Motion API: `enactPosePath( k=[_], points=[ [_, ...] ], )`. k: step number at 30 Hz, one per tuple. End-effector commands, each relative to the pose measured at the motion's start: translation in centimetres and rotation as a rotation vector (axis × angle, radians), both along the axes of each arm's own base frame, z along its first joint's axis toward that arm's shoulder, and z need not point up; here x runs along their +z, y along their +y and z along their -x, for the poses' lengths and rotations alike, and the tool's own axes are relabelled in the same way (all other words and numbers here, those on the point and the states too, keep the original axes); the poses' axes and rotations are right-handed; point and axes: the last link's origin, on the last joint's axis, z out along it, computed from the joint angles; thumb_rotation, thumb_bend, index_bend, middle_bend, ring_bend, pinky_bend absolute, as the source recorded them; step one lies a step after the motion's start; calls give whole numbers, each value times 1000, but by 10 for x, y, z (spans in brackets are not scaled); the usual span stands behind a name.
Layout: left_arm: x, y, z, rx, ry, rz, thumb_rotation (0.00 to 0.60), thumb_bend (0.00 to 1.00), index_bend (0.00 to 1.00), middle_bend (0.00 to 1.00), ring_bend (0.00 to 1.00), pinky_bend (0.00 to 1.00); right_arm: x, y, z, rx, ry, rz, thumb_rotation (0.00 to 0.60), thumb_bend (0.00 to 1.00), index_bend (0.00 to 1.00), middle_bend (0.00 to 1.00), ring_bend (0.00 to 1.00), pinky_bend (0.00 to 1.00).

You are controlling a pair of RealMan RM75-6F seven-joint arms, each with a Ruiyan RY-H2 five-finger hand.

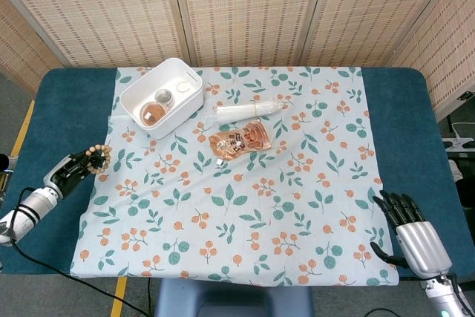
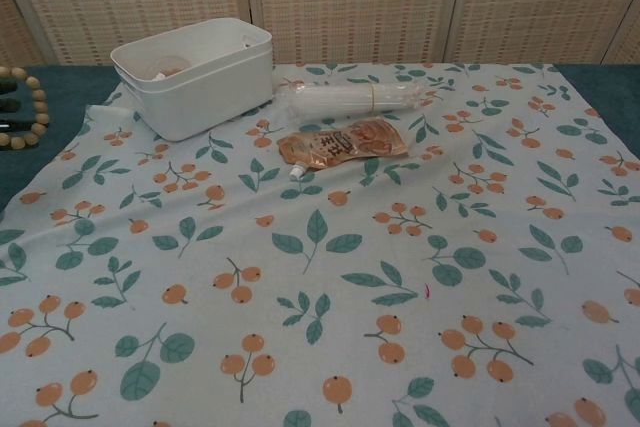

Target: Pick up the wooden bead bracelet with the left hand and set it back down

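Note:
The wooden bead bracelet (image 1: pixel 97 159) is a ring of light brown beads at the left edge of the floral cloth. My left hand (image 1: pixel 68 169) holds it, dark fingers through the loop. In the chest view the wooden bead bracelet (image 2: pixel 30 107) shows at the far left edge with dark fingers (image 2: pixel 8 125) of that hand inside it; whether it touches the table I cannot tell. My right hand (image 1: pixel 410 230) rests at the front right corner of the table, fingers apart, holding nothing.
A white bin (image 1: pixel 162 96) with small items inside stands at the back left of the cloth. A clear wrapped roll (image 1: pixel 249 109) and an orange pouch (image 1: pixel 240 142) lie near the middle. Blue table surface (image 1: pixel 59 116) borders the cloth.

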Motion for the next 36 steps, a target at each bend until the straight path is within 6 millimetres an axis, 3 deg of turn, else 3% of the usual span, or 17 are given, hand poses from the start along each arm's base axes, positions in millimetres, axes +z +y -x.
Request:
enactPosePath(
  k=[1, 2, 4, 6, 9, 13, 19, 23, 27, 30, 36],
  points=[
    [0, 0, -1, -16, 3, -1, 416, 981, 433, 531, 181, 0, 0, 0, 0, 0, 1, 0, 459, 236, 0, 0, 0, 0],
    [0, -1, -2, -22, -2, -2, 341, 946, 415, 516, 174, 0, 0, 0, 0, -1, 0, 0, 457, 236, 0, 0, 0, 0],
    [-1, -2, -3, -49, -6, 10, 281, 853, 410, 512, 168, 0, 0, 0, 0, -1, 0, 1, 457, 236, 0, 0, 0, 0],
    [-2, -3, -3, -58, -14, 20, 288, 756, 410, 511, 167, 0, 0, 0, 0, -1, 0, 2, 458, 236, 0, 0, 0, 0],
    [-2, -4, -2, -74, -26, 44, 348, 586, 409, 510, 166, 0, 1, 0, 0, -1, -1, 3, 458, 236, 0, 0, 0, 0],
    [-2, -3, -2, -86, -26, 56, 351, 484, 410, 511, 166, 0, 0, 0, 0, -1, 1, 0, 457, 236, 0, 0, 0, 0],
    [-2, -3, -2, -97, -23, 65, 352, 458, 413, 528, 172, 0, 1, 0, 0, -2, 0, 2, 457, 236, 0, 0, 0, 0],
    [-3, -2, -2, -95, -1, 64, 432, 459, 436, 562, 198, 2, 1, 0, 0, -1, 0, 1, 458, 236, 0, 0, 0, 0],
    [-4, -1, -1, -72, -9, 48, 565, 479, 504, 616, 233, 8, 1, 0, 0, -1, -1, 1, 458, 236, 0, 0, 0, 0],
    [-3, -1, -1, -59, -16, 44, 582, 484, 518, 623, 235, 9, 1, 0, 0, -1, -1, 2, 457, 236, 0, 0, 0, 0],
    [-1, -2, -1, -48, -15, 43, 551, 481, 527, 634, 236, 9, 0, 0, 0, 2, 1, -2, 457, 236, 0, 0, 0, 0]
  ],
)
